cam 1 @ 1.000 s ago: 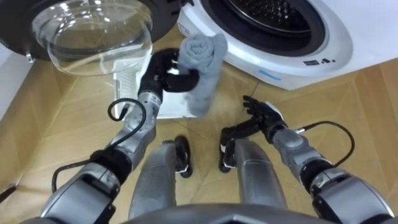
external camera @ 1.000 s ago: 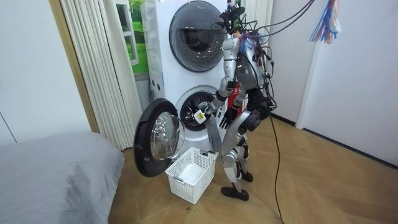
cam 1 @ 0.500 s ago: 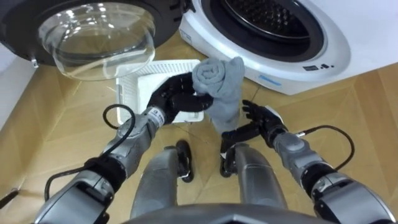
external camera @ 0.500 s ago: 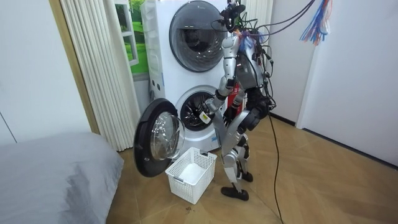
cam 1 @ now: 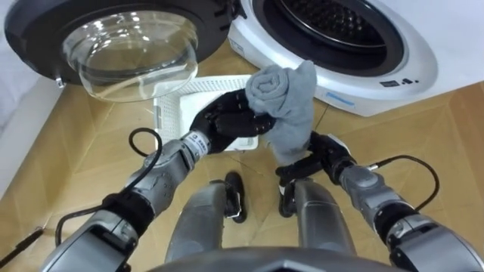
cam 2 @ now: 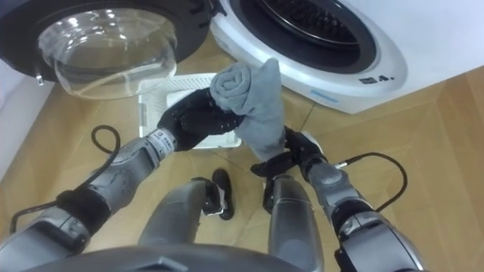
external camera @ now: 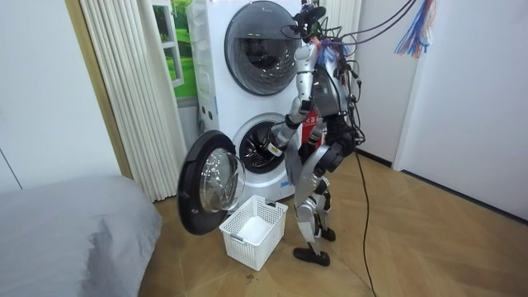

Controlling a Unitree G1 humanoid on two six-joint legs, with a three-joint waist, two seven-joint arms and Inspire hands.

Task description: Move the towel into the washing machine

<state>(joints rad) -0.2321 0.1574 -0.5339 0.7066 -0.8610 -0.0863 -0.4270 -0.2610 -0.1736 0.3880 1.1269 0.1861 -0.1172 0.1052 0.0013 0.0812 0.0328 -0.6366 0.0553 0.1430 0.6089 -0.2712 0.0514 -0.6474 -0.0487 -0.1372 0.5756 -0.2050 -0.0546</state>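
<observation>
Stands upright on the wooden floor (external camera: 396, 239) in front of the washing machine (cam 1: 378, 53), the lower of two stacked units, with a second machine (external camera: 256, 37) above it. Stands just beside a white basket (cam 1: 172, 113) that sits on the floor below the open door.

Grips a rolled grey towel (cam 1: 283, 91) in the left hand (cam 1: 227, 121), fingers curled tight round the roll, with the loose end of the cloth hanging straight down. Holds the towel in the air, above the right edge of the basket and just short of the round opening of the washing machine, not inside the drum.

Holds the right hand (cam 1: 327, 155) low, just behind the hanging end of the towel, fingers loosely stretched and apart, clamped on nothing. Cannot tell whether that hand touches the cloth.

Looks down on the door (cam 1: 132, 45) swung wide open to the left, its glass bowl turned upward. Sees the dark, ribbed drum through the opening.

In the room view, reaches the left arm toward the opening, with a grey bed (external camera: 66, 231) at the room view's left and pale curtains (external camera: 140, 91) behind the open door.
</observation>
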